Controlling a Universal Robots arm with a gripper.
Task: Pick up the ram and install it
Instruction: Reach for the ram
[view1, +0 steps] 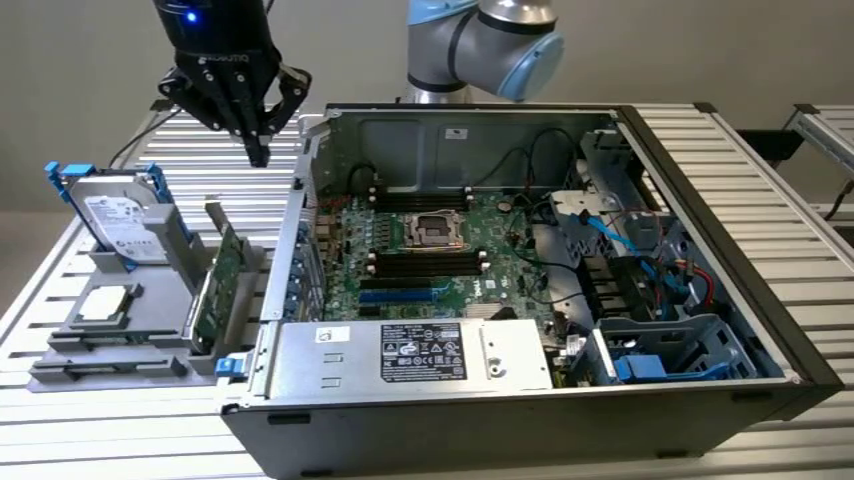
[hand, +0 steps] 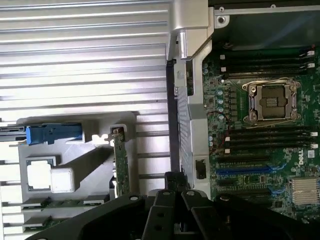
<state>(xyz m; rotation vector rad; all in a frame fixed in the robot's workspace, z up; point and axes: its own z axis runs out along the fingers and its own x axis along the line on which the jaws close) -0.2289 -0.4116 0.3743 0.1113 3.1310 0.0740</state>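
Observation:
My black gripper (view1: 256, 152) hangs above the slatted table, behind the grey parts holder (view1: 147, 300) and to the exterior view's left of the open computer case (view1: 534, 400). Its fingers meet at a point and hold nothing. In the wrist view the fingertips (hand: 173, 181) sit together near the case's side wall. The ram (hand: 62, 202) shows as thin green strips lying in the holder's low slots, well apart from the gripper. Dark ram slots (view1: 427, 263) flank the CPU socket (view1: 437, 226) on the motherboard (hand: 235, 165).
On the holder stand a silver hard drive with blue rails (view1: 118, 215), a taller green expansion card (view1: 220, 285) and a CPU chip (view1: 107, 303). Cables and drive cages (view1: 641, 290) crowd the case's right side. A power supply (view1: 414, 352) lies along its front.

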